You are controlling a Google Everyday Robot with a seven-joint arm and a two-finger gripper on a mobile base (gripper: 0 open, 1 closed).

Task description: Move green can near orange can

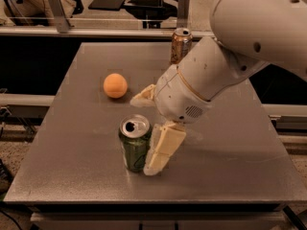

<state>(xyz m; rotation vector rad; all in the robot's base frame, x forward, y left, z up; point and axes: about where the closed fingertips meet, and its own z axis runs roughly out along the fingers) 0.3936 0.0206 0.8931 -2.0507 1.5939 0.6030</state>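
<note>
Gripper [144, 134] at green can [135, 143], jaws open, one touching can; risk: sideways nudge topples it before grasp closes.

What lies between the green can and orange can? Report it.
Camera view: the open gripper and its white wrist stand between the green can and the orange can, nearest the green one.

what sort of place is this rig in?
Probably a lab or office test area: a plain grey table set with a green can, an orange can and a ball, office furniture behind a railing. The gripper sits open by the green can.
</note>
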